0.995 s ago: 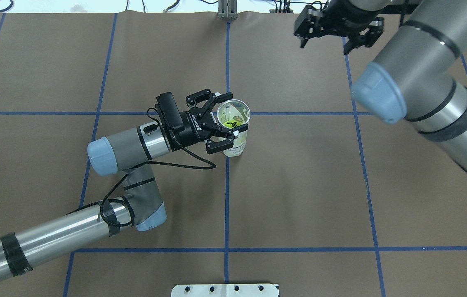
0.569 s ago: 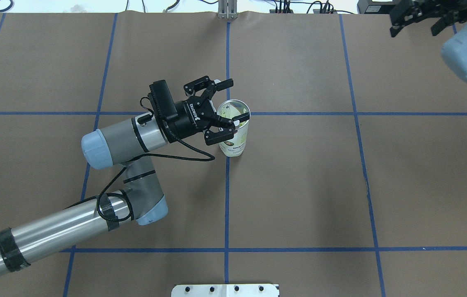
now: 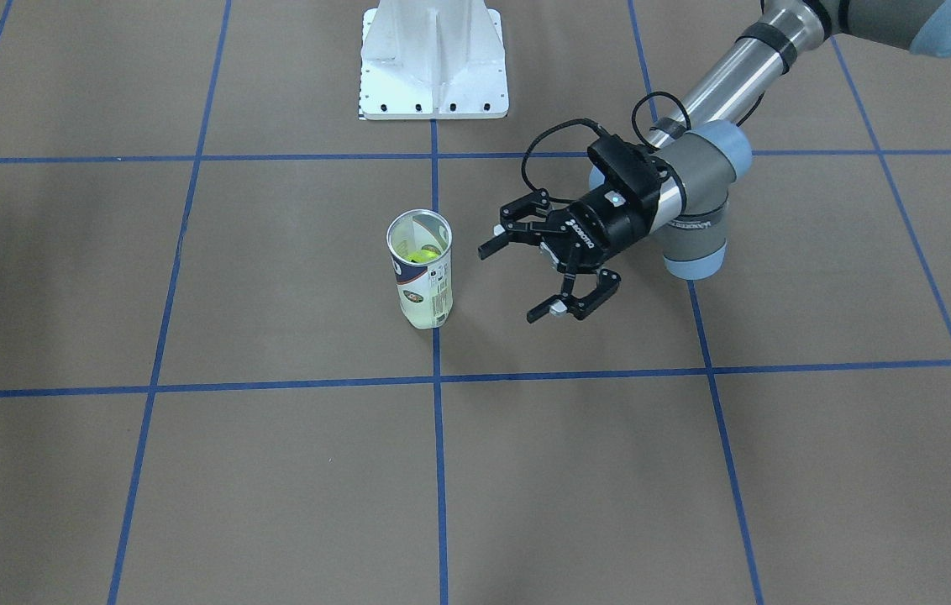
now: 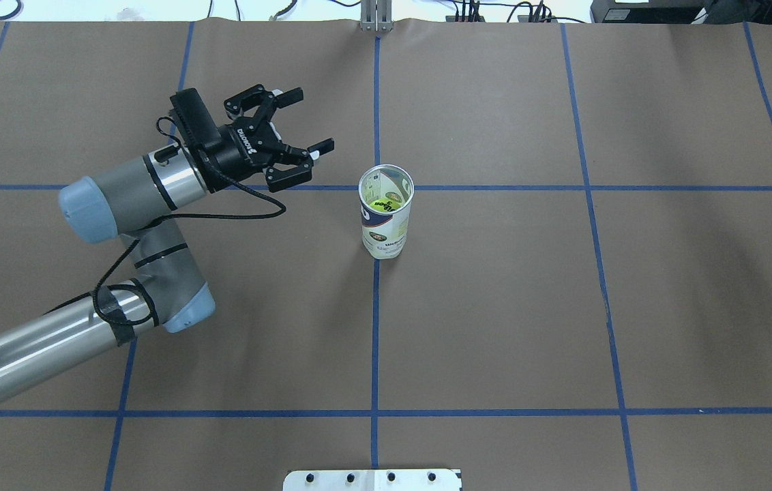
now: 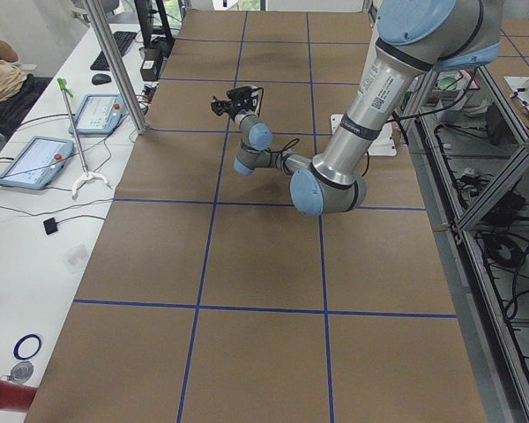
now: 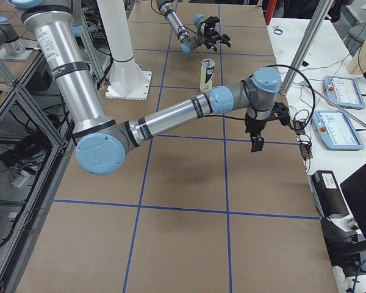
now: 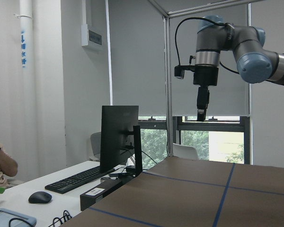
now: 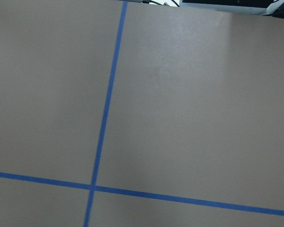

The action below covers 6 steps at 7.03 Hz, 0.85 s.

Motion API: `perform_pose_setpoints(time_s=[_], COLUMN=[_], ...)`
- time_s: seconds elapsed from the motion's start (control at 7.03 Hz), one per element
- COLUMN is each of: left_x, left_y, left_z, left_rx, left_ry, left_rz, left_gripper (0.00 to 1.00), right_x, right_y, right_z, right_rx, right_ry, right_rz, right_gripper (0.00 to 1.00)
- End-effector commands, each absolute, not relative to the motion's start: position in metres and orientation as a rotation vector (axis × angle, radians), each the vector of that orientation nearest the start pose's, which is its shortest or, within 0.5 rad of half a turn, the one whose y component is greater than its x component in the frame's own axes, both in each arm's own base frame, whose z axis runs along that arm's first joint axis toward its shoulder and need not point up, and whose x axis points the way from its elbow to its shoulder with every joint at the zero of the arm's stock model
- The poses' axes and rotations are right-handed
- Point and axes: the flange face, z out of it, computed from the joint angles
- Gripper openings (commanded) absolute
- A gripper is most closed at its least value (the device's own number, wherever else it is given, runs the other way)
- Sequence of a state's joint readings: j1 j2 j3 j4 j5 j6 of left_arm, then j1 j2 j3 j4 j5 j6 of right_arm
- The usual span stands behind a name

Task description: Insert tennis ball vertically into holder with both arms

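The holder [image 4: 386, 228], a clear can with a white and navy label, stands upright near the table's middle and shows in the front view [image 3: 422, 290] and right view [image 6: 207, 74]. A yellow-green tennis ball [image 4: 386, 202] lies inside it [image 3: 421, 254]. My left gripper [image 4: 309, 121] is open and empty, clear of the holder on its left and slightly farther [image 3: 512, 284]. My right gripper [image 6: 256, 139] hangs over the table's right end, pointing down [image 7: 202, 108]. It is open.
The white pedestal base [image 3: 433, 59] stands at the robot's side of the table [image 4: 372, 479]. Blue tape lines grid the brown table cover. A desk with tablets [image 6: 341, 128] runs along the far side, and a person sits there [image 5: 0, 75].
My left gripper opened off the holder and drew back to the left and away. The right arm swung out of the overhead view to the right. The holder stayed upright.
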<state>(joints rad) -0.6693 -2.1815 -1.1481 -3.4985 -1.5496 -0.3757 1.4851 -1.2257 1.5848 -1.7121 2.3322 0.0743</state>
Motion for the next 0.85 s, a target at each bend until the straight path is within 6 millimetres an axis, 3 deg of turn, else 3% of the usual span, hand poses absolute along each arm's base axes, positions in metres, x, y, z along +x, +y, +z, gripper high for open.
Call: perform_pose_setpoints(time_s=[0.0, 0.14, 0.28, 0.43, 0.57, 0.71], left_x=[0.36, 0.315, 0.279, 0.236, 0.168, 0.099], left_y=[-0.567, -0.584, -0.595, -0.605, -0.617, -0.625], left_z=[0.369, 0.403, 0.433, 0.465, 0.493, 0.507], left_rx=[1.592, 1.532, 1.438, 1.327, 1.235, 1.202], left_ry=[1.078, 1.014, 0.98, 0.946, 0.906, 0.871], left_rz=[0.338, 0.351, 0.387, 0.405, 0.397, 0.379], left_gripper=[0.99, 0.99, 0.99, 0.99, 0.99, 0.99], right_x=[0.08, 0.106, 0.116, 0.119, 0.119, 0.118], right_y=[-0.585, -0.553, -0.527, -0.522, -0.52, -0.517], right_z=[0.569, 0.607, 0.636, 0.642, 0.645, 0.647], right_rx=[0.087, 0.072, 0.03, 0.022, 0.016, 0.013], right_ry=[-0.758, -0.755, -0.733, -0.719, -0.719, -0.72], right_rz=[-0.06, -0.062, -0.031, -0.024, -0.022, -0.022], right_gripper=[0.99, 0.99, 0.99, 0.99, 0.99, 0.99])
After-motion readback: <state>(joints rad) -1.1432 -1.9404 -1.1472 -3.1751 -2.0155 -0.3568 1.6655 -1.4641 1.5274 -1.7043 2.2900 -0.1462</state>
